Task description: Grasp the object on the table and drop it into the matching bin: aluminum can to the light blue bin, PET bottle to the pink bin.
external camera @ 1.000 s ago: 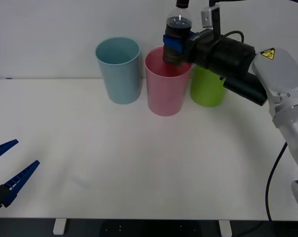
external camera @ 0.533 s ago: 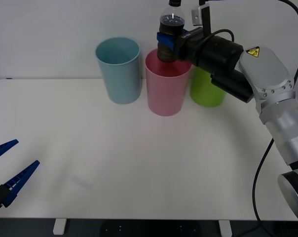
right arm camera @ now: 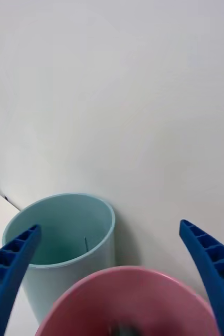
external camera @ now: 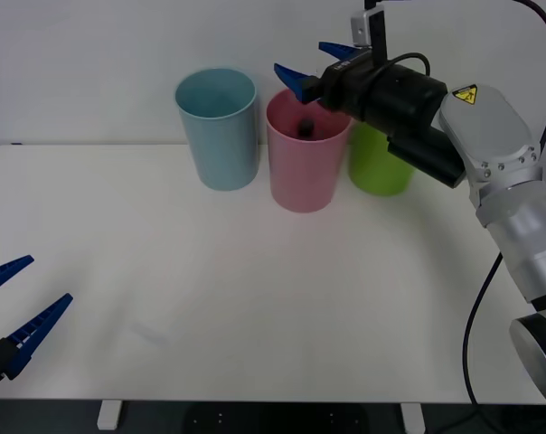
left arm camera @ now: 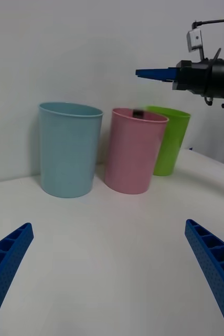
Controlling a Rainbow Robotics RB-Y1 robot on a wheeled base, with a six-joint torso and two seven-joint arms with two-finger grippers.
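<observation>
Your right gripper [external camera: 311, 61] now has its jaws spread wide and empty above the pink bin [external camera: 304, 172]; half a second ago they pinched the PET bottle [external camera: 305, 127]. The bottle now is dropping into the pink bin, black cap just below the rim. The light blue bin [external camera: 219, 136] stands beside it. Your left gripper [external camera: 18, 307] hangs spread over the tabletop's [external camera: 255, 298] near left edge.

A bare lab or test room is suggested by a plain white wall [external camera: 92, 45] across the upper frame and a white table [external camera: 255, 298] below.
</observation>
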